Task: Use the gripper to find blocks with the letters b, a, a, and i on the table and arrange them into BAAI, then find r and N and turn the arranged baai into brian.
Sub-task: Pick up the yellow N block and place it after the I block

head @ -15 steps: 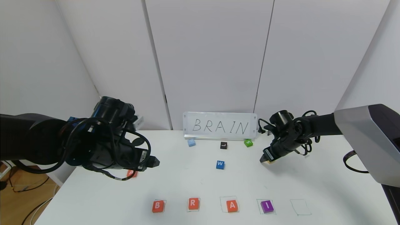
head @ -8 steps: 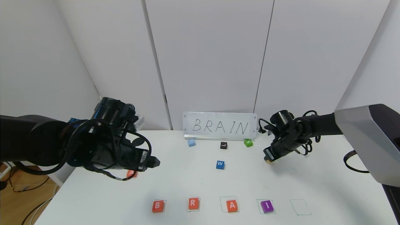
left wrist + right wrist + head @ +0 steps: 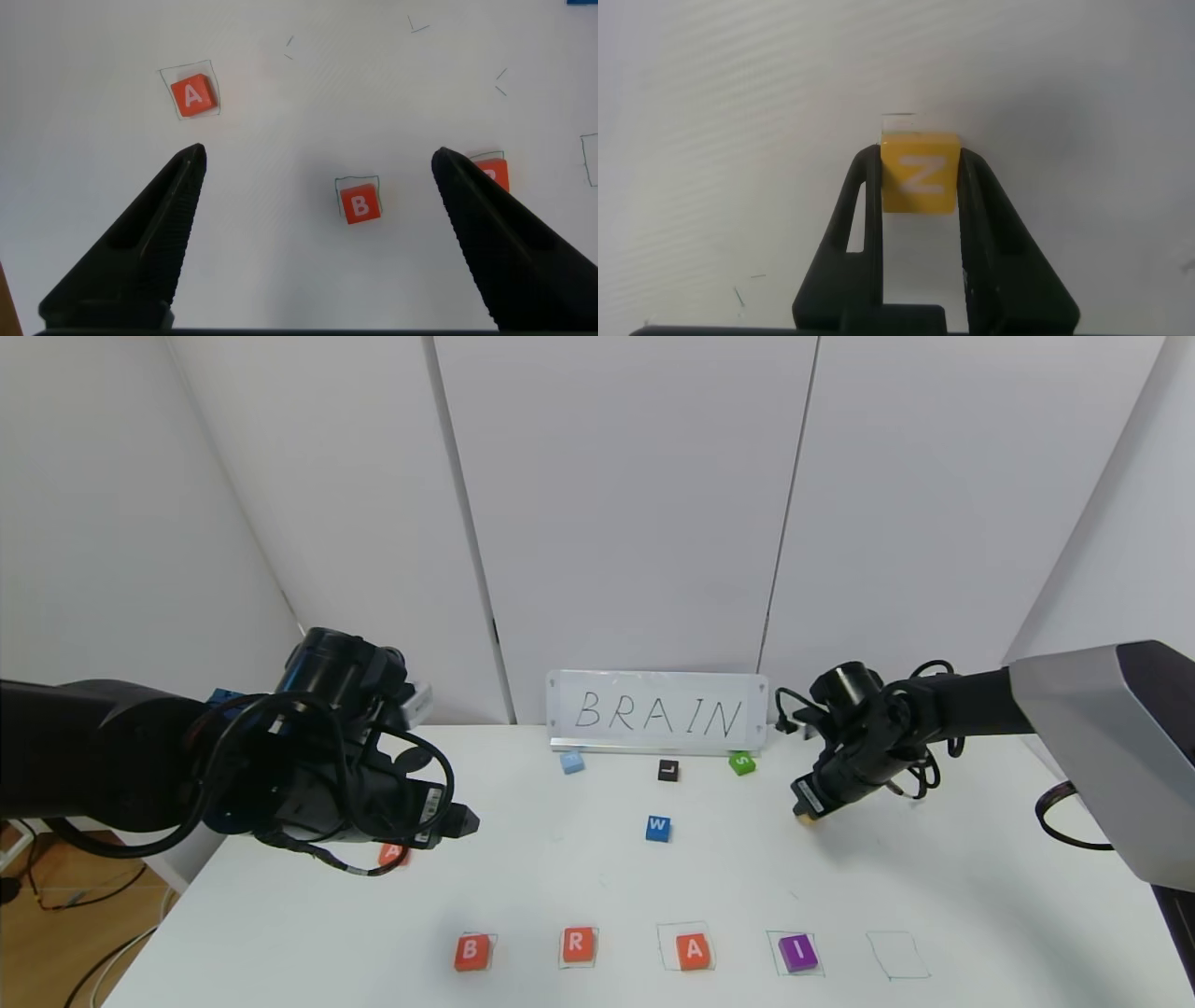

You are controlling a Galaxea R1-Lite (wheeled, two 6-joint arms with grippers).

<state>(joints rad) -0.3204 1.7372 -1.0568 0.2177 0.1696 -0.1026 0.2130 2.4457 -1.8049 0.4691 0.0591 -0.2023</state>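
On the white table (image 3: 560,887) a front row reads orange-red B (image 3: 471,952), orange-red R (image 3: 576,945), orange-red A (image 3: 693,952), purple I (image 3: 798,953), each on a pen-drawn square. A second orange-red A (image 3: 393,852) lies at the left, partly hidden under my left gripper (image 3: 464,821). That gripper is open and empty, hovering above the table. Its wrist view shows it (image 3: 318,159) over the A (image 3: 192,95), the B (image 3: 360,203) and the R's edge (image 3: 492,173). My right gripper (image 3: 805,816) is at the right rear, shut on the yellow N tile (image 3: 919,175), close over the table.
A whiteboard sign reading BRAIN (image 3: 658,711) stands at the back. In front of it lie a light blue tile (image 3: 571,763), a black L (image 3: 667,770), a green S (image 3: 741,763) and a blue W (image 3: 658,828). An empty pen-drawn square (image 3: 898,955) is right of the I.
My right gripper has closed on the N tile. The left arm and the tiles have not moved.
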